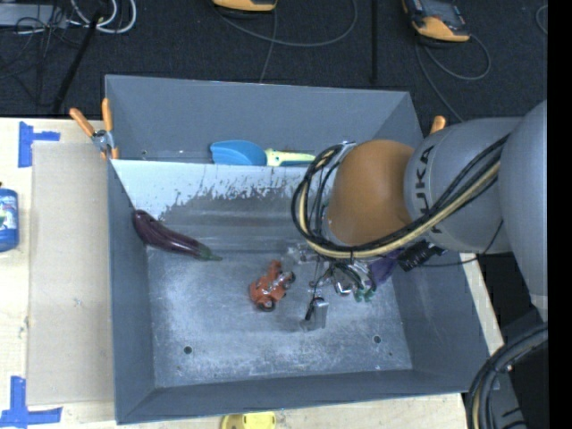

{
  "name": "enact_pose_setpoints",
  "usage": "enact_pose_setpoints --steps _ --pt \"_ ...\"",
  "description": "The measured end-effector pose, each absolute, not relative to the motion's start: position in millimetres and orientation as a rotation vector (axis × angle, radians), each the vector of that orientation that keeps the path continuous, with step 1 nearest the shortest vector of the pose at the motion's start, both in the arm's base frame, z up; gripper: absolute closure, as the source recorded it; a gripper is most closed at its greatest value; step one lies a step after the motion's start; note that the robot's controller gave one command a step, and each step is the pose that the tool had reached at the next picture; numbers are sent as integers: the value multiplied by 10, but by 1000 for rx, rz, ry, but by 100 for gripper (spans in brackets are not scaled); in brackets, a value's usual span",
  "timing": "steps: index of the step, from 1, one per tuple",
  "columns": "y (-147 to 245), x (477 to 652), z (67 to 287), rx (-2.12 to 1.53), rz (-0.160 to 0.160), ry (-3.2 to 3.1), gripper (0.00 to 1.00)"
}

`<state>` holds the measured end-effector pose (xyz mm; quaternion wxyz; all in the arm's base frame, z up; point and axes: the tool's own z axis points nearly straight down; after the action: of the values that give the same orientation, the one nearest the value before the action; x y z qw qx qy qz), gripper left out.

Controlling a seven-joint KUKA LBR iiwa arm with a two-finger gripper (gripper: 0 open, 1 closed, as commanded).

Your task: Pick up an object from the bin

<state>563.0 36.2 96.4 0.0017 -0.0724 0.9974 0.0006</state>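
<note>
The pincer (pixel 315 311) hung low over the bare floor of the grey metal bin (pixel 259 114), right of its middle. Whether it was open or closed could not be told, and nothing showed in its grip. Just beside it at nine o'clock lay a small red-orange lumpy toy (pixel 269 287), the nearest thing to pick. Well apart at ten o'clock lay a dark purple plastic eggplant (pixel 168 237), and at eleven o'clock, against the far wall, a blue plastic scoop with a pale yellow handle (pixel 239 154). Closing from here would likely catch nothing, since the toy lay off to one side. A descent might also nudge it away.
</note>
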Motion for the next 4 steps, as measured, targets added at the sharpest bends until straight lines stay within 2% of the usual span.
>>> enact_pose_setpoints --steps 1,2,3,4 --pt "421 5717 749 -25 1 3136 0" --pt "670 5923 767 -207 1 3126 100" --pt "671 5923 767 -207 1 3126 100" --pt "605 5837 1255 -221 0 3140 100"
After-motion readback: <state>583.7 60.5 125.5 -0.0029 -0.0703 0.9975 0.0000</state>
